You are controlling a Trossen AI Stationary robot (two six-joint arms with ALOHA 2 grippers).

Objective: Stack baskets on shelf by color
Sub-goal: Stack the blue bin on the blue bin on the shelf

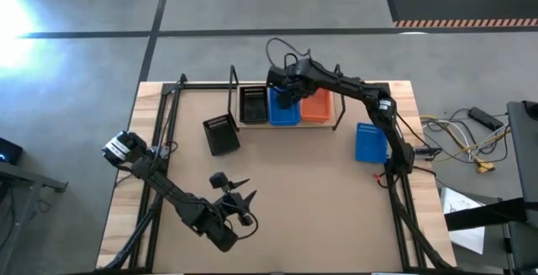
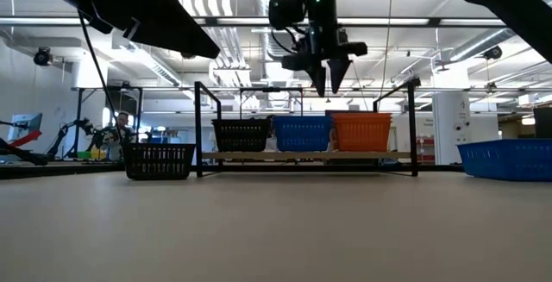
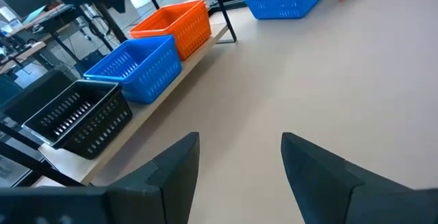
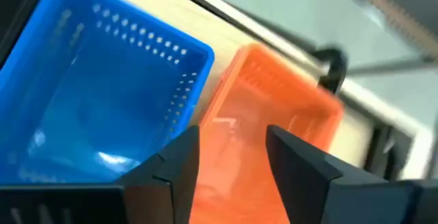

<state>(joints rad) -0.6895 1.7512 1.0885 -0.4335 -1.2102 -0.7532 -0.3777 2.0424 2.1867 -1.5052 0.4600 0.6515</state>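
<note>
On the shelf [image 1: 324,124] sit 3 baskets side by side — a black basket [image 1: 253,105], a blue basket [image 1: 283,109] and an orange basket [image 1: 316,105]. The right gripper [image 2: 329,77] hangs above the blue and orange ones, fingers parted and holding nothing. A second black basket [image 1: 221,134] stands on the table [image 1: 303,191] left of the shelf; another blue basket [image 1: 371,142] lies to its right. The left gripper [image 1: 236,201] waits near the table's front, fingers part open.

High view looks straight down on the shelf [image 1: 286,124]; low view faces it level from the table; both wrist views share it.
</note>
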